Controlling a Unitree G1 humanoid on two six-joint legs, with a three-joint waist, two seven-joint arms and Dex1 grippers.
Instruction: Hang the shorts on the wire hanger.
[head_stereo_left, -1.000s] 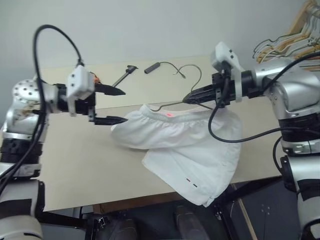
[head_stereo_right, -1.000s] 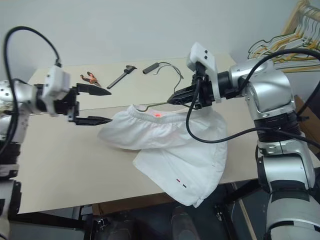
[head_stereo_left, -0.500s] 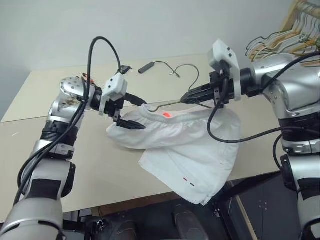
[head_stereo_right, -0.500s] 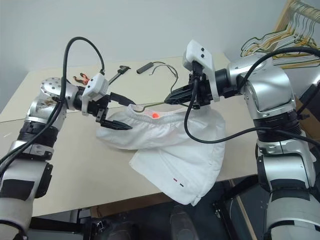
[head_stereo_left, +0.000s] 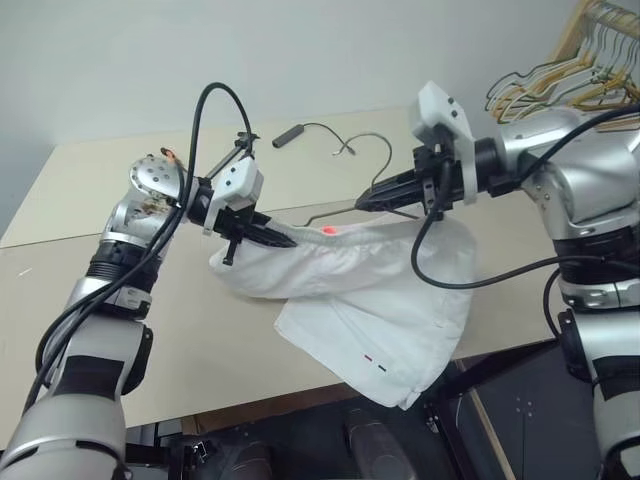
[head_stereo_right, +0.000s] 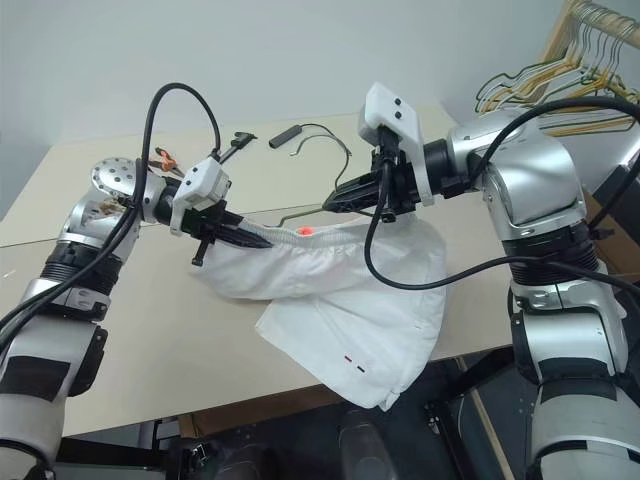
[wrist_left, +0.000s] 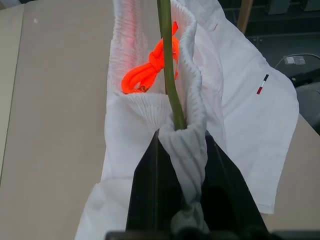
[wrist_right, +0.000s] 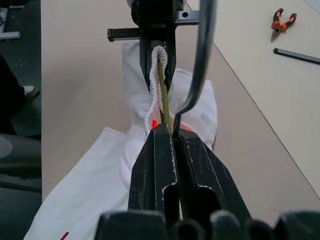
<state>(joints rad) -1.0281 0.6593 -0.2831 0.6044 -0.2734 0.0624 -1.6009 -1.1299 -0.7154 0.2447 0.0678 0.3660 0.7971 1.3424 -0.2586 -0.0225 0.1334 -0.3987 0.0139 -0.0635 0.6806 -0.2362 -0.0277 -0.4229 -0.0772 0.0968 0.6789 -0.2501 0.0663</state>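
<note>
The white shorts lie on the table, their waistband strung along the lower bar of the thin grey wire hanger. One leg with two tiny marks droops past the table's front edge. My right gripper is shut on the hanger just below its hook and holds it in the air. My left gripper is shut on the bunched left end of the waistband, where the hanger's wire runs into the cloth. An orange drawstring lies inside the waistband.
On the beige table behind the shorts lie orange-handled pliers, a black tool and a black stick with a cable. A rack with a bunch of hangers stands at the far right.
My left gripper, open and left of the shorts a second ago, has moved right and slightly down onto the waistband's end and shut on it. The right gripper has kept its hold.
</note>
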